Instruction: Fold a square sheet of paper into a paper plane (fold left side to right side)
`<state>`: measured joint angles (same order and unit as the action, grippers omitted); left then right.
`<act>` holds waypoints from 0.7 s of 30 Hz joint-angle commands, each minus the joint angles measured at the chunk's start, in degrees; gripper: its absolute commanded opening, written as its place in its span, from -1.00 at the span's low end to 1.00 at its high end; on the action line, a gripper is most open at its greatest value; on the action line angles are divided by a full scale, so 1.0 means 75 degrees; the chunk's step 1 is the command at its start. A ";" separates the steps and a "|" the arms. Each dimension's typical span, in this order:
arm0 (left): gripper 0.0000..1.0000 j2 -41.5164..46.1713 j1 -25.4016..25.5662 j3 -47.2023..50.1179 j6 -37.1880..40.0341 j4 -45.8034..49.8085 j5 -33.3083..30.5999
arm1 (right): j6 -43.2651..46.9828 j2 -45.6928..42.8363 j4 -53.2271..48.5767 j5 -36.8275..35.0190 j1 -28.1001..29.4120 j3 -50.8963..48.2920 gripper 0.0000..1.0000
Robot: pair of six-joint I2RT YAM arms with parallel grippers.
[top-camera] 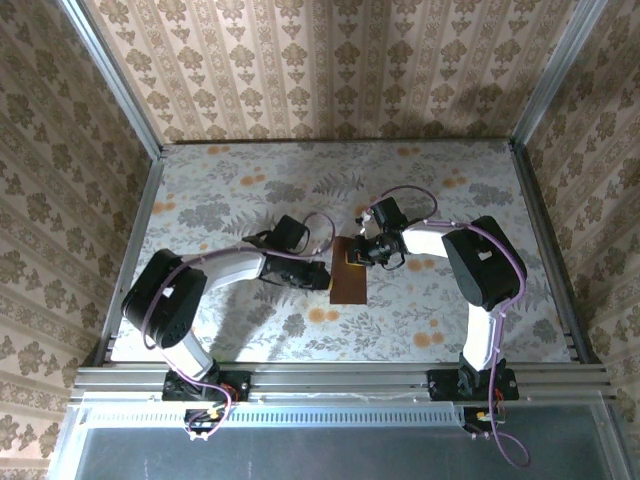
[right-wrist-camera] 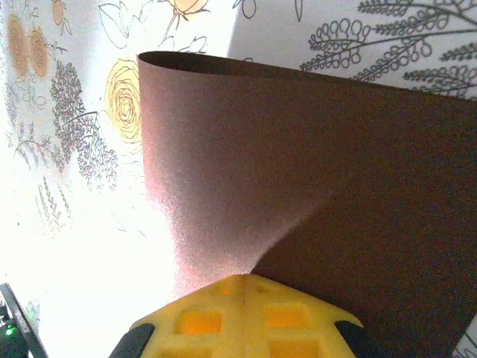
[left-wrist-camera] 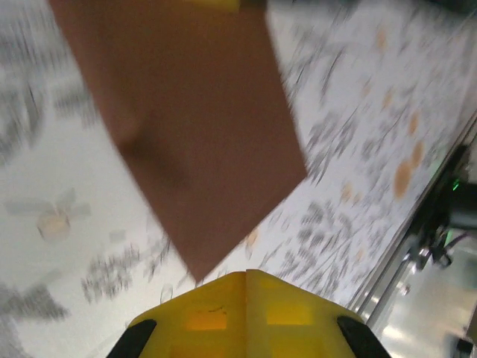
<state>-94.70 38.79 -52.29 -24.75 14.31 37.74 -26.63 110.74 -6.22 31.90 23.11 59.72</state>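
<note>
The square sheet of paper (top-camera: 349, 280) is dark reddish-brown and looks like a narrow upright strip at the table's middle, doubled over. In the right wrist view the sheet (right-wrist-camera: 313, 149) bends over with a rounded edge at the top left. A crease runs from the tip of my right gripper (right-wrist-camera: 243, 277), which is shut and pressing down on top of the sheet. My right gripper (top-camera: 358, 256) sits over the strip's far end. My left gripper (top-camera: 322, 275) is at the strip's left edge, shut and holding nothing. In its blurred view the gripper (left-wrist-camera: 246, 273) points just right of the paper's (left-wrist-camera: 186, 112) near corner.
The table (top-camera: 230, 190) carries a fern and orange-flower print. Patterned walls stand on three sides, with metal posts at the corners. An aluminium rail (top-camera: 340, 378) runs along the near edge, where both arm bases are bolted.
</note>
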 commanded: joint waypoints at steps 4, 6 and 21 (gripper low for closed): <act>-1.00 -0.1003 0.0005 -0.0974 0.0587 0.0268 -0.0063 | 0.0240 0.0148 -0.0762 -0.0776 -0.0014 -0.0335 -1.00; -1.00 -0.1252 0.0049 -0.1113 0.0574 0.0210 -0.0063 | 0.0240 0.0140 -0.0764 -0.0785 -0.0021 -0.0343 -1.00; -1.00 -0.1858 0.0266 -0.0849 0.0002 -0.0162 -0.0834 | 0.0294 -0.0097 -0.0894 -0.0629 0.0001 -0.0174 -1.00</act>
<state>-107.74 40.34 -59.99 -22.87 13.47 33.08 -25.61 110.15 -6.74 31.33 23.16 59.51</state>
